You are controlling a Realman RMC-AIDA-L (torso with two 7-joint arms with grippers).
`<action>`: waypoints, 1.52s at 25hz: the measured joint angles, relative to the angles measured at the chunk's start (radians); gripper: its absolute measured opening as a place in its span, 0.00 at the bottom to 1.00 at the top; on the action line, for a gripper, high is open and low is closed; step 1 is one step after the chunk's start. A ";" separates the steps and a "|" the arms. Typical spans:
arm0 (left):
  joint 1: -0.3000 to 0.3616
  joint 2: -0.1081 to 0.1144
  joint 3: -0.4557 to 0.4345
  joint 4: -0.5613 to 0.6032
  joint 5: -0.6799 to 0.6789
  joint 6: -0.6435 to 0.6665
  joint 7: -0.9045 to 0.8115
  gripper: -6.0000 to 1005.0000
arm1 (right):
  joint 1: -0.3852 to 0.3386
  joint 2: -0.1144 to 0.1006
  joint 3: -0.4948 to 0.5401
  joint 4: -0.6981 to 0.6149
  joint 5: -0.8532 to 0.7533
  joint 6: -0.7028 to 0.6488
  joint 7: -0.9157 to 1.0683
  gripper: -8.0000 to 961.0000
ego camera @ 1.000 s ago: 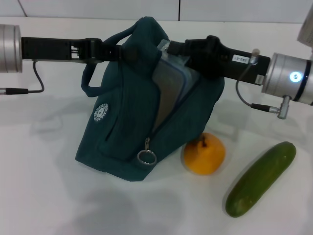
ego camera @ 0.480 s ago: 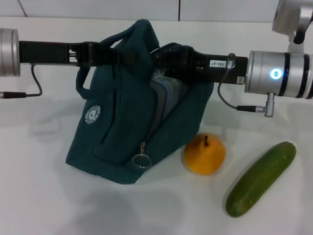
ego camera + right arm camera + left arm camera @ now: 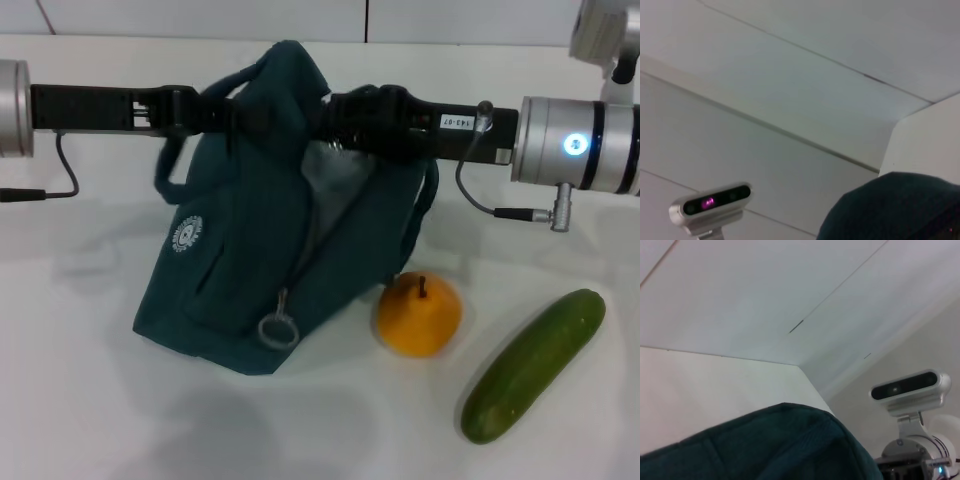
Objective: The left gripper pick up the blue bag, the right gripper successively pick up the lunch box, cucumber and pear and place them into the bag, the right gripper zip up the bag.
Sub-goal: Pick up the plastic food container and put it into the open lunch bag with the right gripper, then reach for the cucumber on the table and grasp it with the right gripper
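Right gripper (image 3: 345, 118) is buried in the blue bag (image 3: 250, 250) mouth at 12 o'clock; jaw state cannot be told. Left gripper (image 3: 215, 110) at 10 o'clock grips the bag's upper side fabric. Judgement: release the box low, withdraw straight, then fetch cucumber (image 3: 533, 365) at 4 o'clock.

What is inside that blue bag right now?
Through the blue bag's opening only pale silvery lining shows, with the right gripper at its mouth. Anything deeper is covered by fabric. The pear and cucumber lie outside.

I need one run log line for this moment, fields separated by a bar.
left hand: at blue bag top | right hand: at bag opening | pear, cucumber: on table | zipper: open
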 joint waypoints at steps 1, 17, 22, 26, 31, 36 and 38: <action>0.000 0.000 0.000 0.000 0.000 0.000 0.000 0.08 | -0.002 -0.001 0.008 0.001 0.000 0.001 -0.004 0.20; 0.004 0.020 -0.051 0.000 0.009 -0.023 0.005 0.08 | -0.140 -0.036 0.225 -0.014 0.000 -0.158 -0.097 0.43; 0.028 0.022 -0.075 -0.013 0.012 -0.054 0.027 0.08 | -0.224 -0.046 0.331 -0.029 0.000 -0.282 -0.281 0.42; 0.035 0.026 -0.077 -0.051 0.012 -0.061 0.045 0.08 | -0.279 -0.055 0.346 -0.036 0.002 -0.326 -0.446 0.42; 0.039 0.024 -0.077 -0.062 0.012 -0.062 0.052 0.08 | -0.353 -0.046 0.429 -0.023 0.005 -0.314 -0.574 0.42; 0.040 0.022 -0.078 -0.063 0.013 -0.062 0.054 0.08 | -0.380 -0.075 0.456 -0.035 -0.070 -0.357 -0.588 0.42; 0.038 0.022 -0.078 -0.063 0.013 -0.068 0.054 0.08 | -0.374 -0.100 0.456 -0.067 -0.141 -0.401 -0.591 0.42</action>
